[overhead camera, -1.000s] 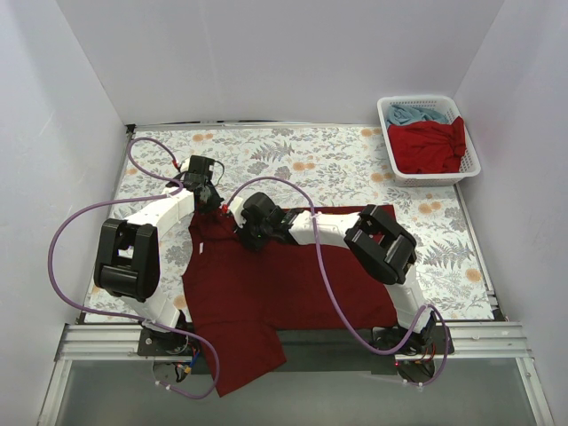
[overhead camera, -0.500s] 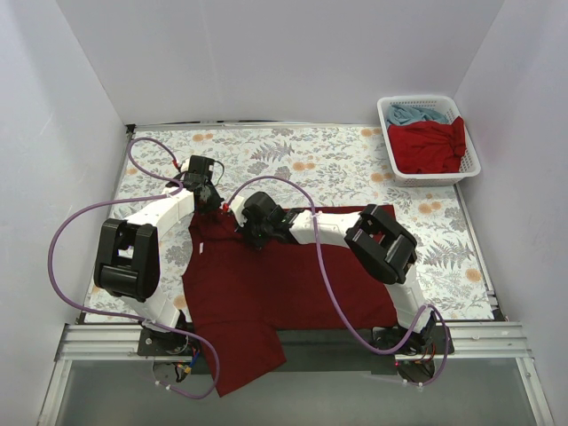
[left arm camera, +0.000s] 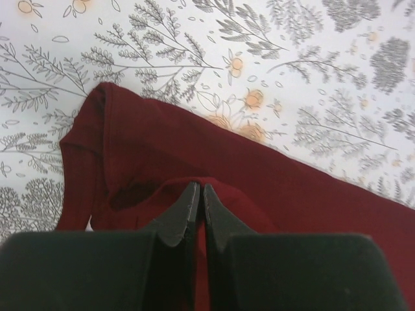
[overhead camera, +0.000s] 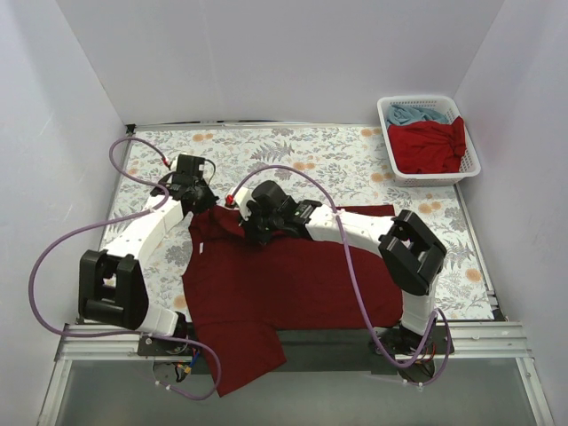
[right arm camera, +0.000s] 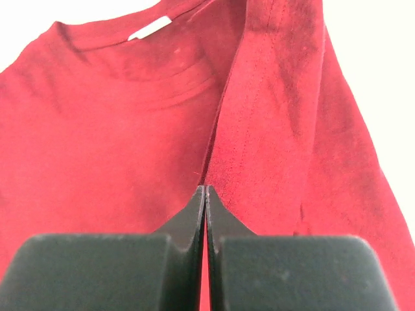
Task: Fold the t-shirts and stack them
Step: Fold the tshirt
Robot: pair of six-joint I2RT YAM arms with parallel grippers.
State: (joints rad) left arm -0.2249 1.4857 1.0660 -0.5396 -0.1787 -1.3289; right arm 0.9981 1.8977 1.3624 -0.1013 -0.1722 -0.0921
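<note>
The dark maroon t-shirt [overhead camera: 293, 284] lies spread across the near half of the table, and one sleeve hangs over the front edge. My left gripper [overhead camera: 202, 201] is shut on a raised fold at its far left corner, seen in the left wrist view [left arm camera: 199, 189]. My right gripper [overhead camera: 253, 224] is shut on a folded edge of the same shirt near the collar, seen in the right wrist view [right arm camera: 205, 190]. A white neck label [right arm camera: 149, 29] shows there. The brighter red t-shirt [overhead camera: 430, 146] and the light blue t-shirt [overhead camera: 414, 114] lie in the basket.
The white lattice basket [overhead camera: 433, 178] stands at the far right corner. The floral table cloth [overhead camera: 311, 160] covers the table, with white walls on three sides. Purple cables loop from both arms over the left and middle of the table.
Both arms have lifted. The left gripper moved up, the right one up too, and the shirt's far edge went with them.
</note>
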